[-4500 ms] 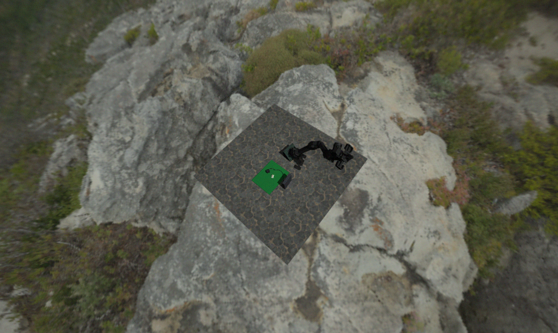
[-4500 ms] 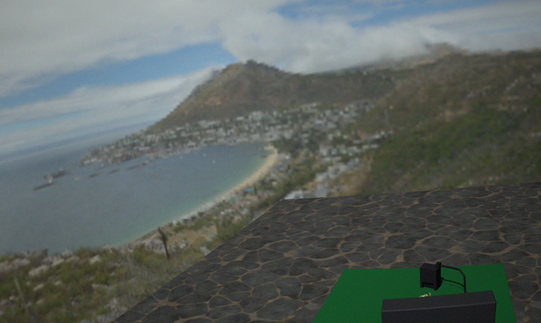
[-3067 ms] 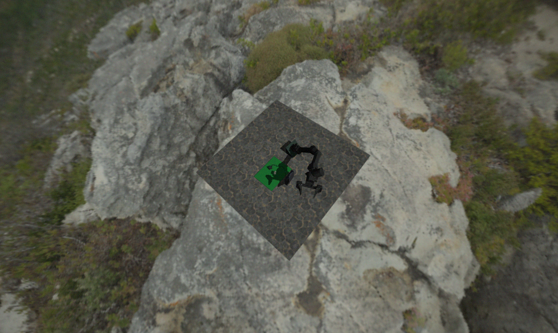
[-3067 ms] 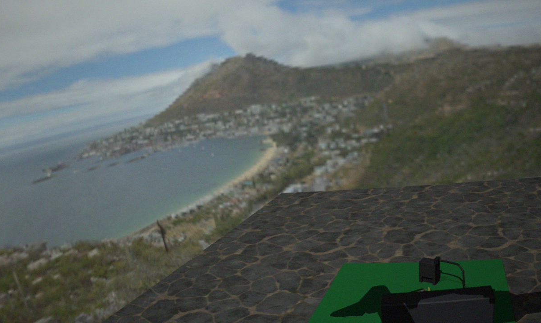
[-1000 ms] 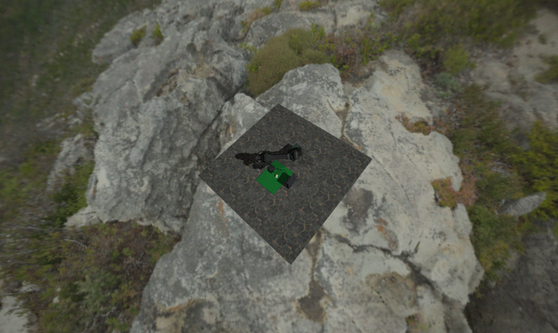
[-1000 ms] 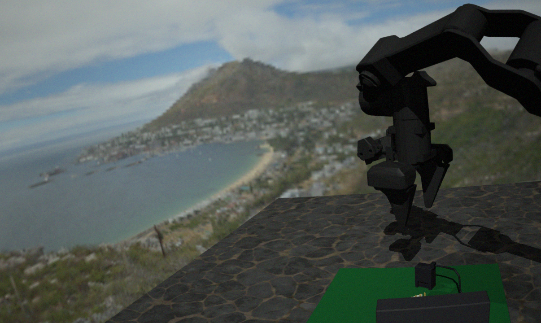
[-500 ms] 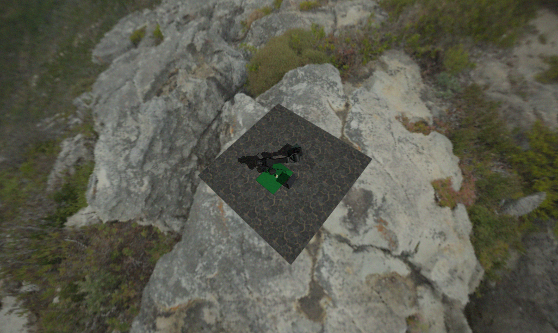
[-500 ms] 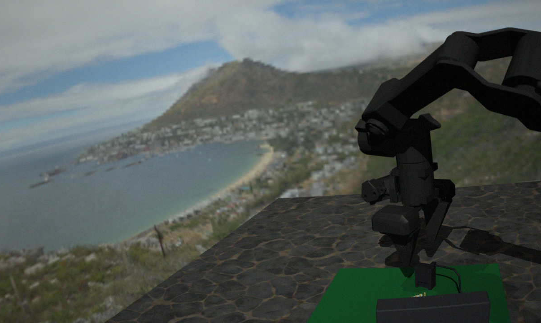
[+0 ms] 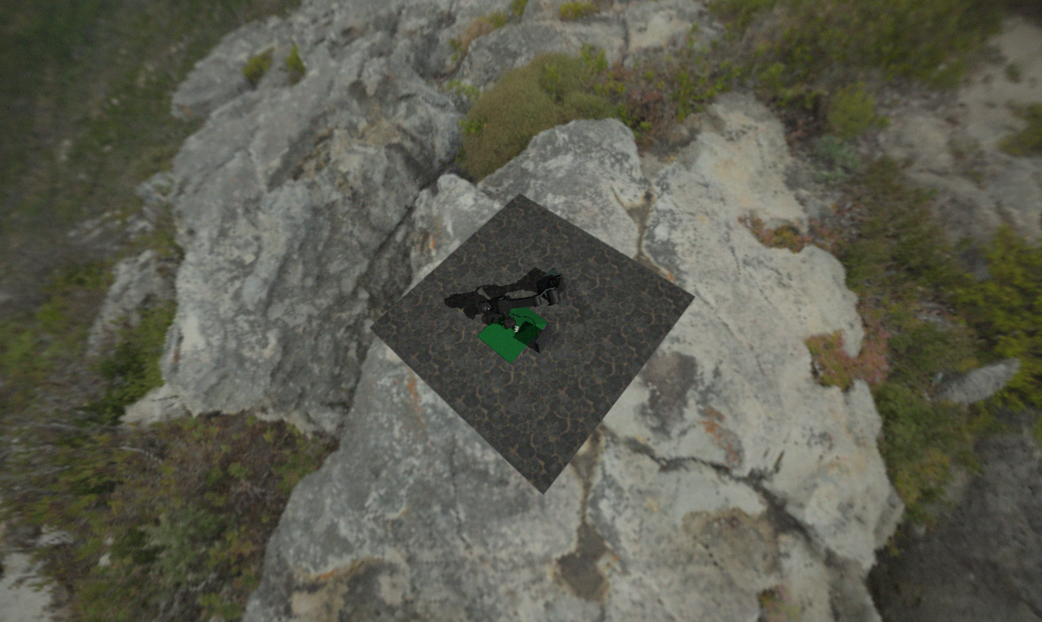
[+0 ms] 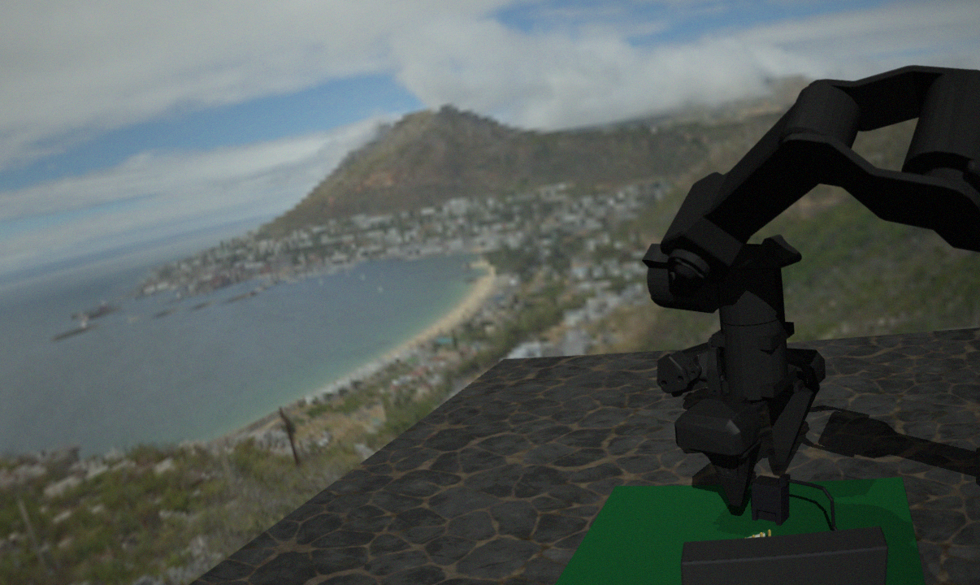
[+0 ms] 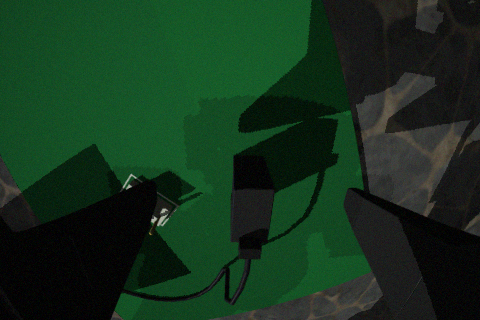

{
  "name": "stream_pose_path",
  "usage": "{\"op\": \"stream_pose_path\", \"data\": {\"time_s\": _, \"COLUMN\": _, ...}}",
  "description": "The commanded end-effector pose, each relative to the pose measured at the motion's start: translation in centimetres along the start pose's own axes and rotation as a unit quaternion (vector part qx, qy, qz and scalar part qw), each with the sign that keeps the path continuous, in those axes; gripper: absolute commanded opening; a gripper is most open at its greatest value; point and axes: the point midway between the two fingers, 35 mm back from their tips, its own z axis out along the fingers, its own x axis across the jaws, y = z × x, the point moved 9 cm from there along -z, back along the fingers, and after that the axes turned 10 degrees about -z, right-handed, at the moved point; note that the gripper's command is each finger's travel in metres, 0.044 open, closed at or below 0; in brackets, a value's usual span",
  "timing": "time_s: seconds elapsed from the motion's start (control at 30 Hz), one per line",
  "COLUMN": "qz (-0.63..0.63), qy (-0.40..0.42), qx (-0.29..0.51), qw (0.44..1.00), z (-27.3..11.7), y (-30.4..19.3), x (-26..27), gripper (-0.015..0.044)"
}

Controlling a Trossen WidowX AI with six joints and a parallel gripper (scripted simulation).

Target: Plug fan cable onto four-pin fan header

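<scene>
The dark plug (image 11: 251, 212) (image 10: 770, 501) is off the header, to its right in the wrist view. Its height over the board is hard to tell. A thin black cable (image 11: 170, 298) (image 10: 832, 501) runs from it. The four-pin header (image 11: 167, 206) (image 10: 759, 535), pale with gold pins, is on the green board (image 11: 100, 60) (image 10: 635, 520) (image 9: 501, 340); my left finger in the wrist view partly hides it. My gripper (image 11: 254, 195) (image 10: 757, 491) is open and low over the board. The plug appears between the spread fingers, with gaps on both sides in the wrist view.
A dark grey block (image 10: 784, 558) stands in front of the header in the exterior view and hides part of the board. The board lies on a dark stone-patterned table top (image 9: 543, 417) (image 10: 435, 494). Arm shadows darken the board around the plug.
</scene>
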Motion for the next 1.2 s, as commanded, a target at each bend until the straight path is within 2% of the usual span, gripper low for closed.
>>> {"op": "stream_pose_path", "data": {"time_s": 0.0, "qz": 0.005, "qy": 0.004, "qx": 0.002, "qw": 1.0, "z": 1.0, "y": -0.2, "x": 0.0, "gripper": 0.044}}
{"op": "stream_pose_path", "data": {"time_s": 0.6, "qz": 0.005, "qy": 0.005, "qx": 0.002, "qw": 1.0, "z": 2.7, "y": -0.3, "x": 0.0, "gripper": 0.044}}
{"op": "stream_pose_path", "data": {"time_s": 1.17, "qz": 0.0, "qy": 0.001, "qx": 0.001, "qw": 1.0, "z": 2.4, "y": -0.1, "x": 0.1, "gripper": 0.0}}
